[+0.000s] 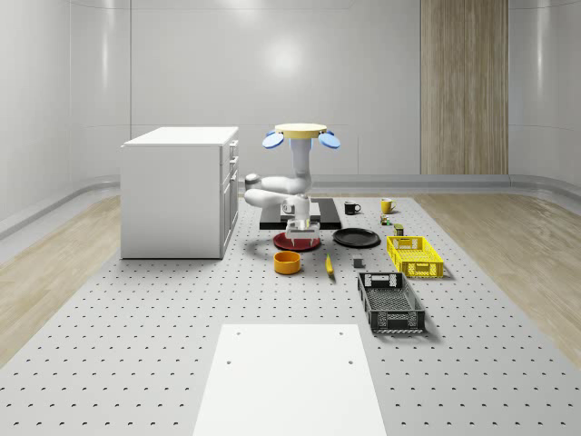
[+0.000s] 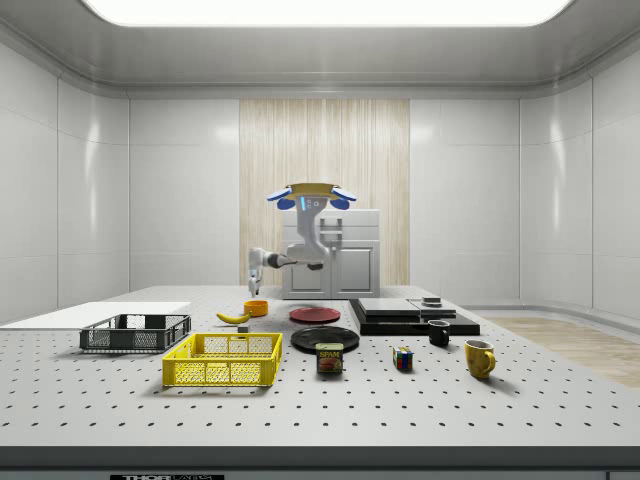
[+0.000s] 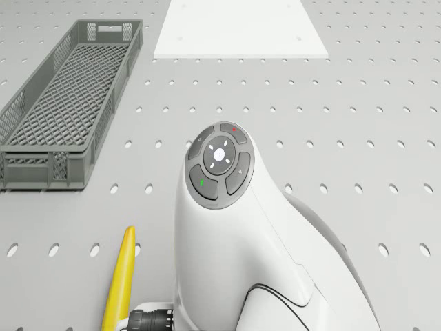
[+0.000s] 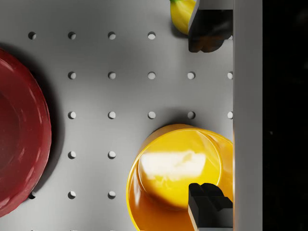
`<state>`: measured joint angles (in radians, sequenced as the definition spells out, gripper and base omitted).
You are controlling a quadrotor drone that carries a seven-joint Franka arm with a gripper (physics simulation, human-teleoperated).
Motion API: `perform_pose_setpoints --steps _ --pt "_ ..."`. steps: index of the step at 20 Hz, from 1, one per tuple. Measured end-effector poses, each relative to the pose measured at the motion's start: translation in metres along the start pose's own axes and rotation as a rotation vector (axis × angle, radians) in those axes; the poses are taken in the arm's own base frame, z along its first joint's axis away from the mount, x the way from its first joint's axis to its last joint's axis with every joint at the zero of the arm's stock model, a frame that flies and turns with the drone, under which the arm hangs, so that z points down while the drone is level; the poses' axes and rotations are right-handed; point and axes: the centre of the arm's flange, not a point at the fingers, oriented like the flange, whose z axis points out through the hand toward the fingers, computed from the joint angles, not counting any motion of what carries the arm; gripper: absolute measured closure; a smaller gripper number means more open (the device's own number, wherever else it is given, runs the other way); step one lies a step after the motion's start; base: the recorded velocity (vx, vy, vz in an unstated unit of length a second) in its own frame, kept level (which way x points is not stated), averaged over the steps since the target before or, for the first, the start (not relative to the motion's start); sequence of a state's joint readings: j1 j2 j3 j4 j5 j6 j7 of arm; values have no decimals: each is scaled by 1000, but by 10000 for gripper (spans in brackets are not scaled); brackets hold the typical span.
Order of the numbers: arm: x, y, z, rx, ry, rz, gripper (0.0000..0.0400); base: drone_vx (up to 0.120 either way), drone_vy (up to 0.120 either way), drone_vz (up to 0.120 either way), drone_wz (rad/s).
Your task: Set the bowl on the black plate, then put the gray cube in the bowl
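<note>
- Nearest the camera in the wrist view is the bowl [image 4: 180, 175], orange-yellow and upright on the perforated table [image 4: 110, 96], directly under the gripper [image 4: 210, 118].
- The gripper's fingers [image 4: 209, 31] are spread wide, holding nothing; one tip shows over the bowl's inside, the other beyond its far side, next to the banana [image 4: 182, 14].
- Only the bowl's rim on the banana's side lies between the tips, so I judge the coming move to be a small sideways correction, then a straight drop onto the rim.
- The red plate [image 4: 19, 134] lies just beside the bowl, apart from it.
- In the whole-scene view the drone [image 1: 301, 134] hovers over the red plate, arm bent down toward the bowl [image 1: 288, 262].
- The black plate [image 1: 356, 238] lies on the table to that view's right of the red plate, near the bowl; the banana [image 1: 329, 264] lies between bowl and black plate.
- I cannot pick out the gray cube with confidence.
- The yellow crate [image 1: 414, 255] and gray crate [image 1: 390, 302] stand further to that right, out of the way.
</note>
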<state>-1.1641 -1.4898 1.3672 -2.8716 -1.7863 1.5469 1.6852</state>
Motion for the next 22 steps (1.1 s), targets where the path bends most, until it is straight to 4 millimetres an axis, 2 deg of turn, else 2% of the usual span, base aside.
perform_pose_setpoints --steps 3,9,22 --pt "0 0 0 0 0 0 0 0 0 -120 0" --pt "4 4 2 0 0 0 0 0 0 0 0" --pt "18 -7 35 0 0 0 0 0 0 0 0"
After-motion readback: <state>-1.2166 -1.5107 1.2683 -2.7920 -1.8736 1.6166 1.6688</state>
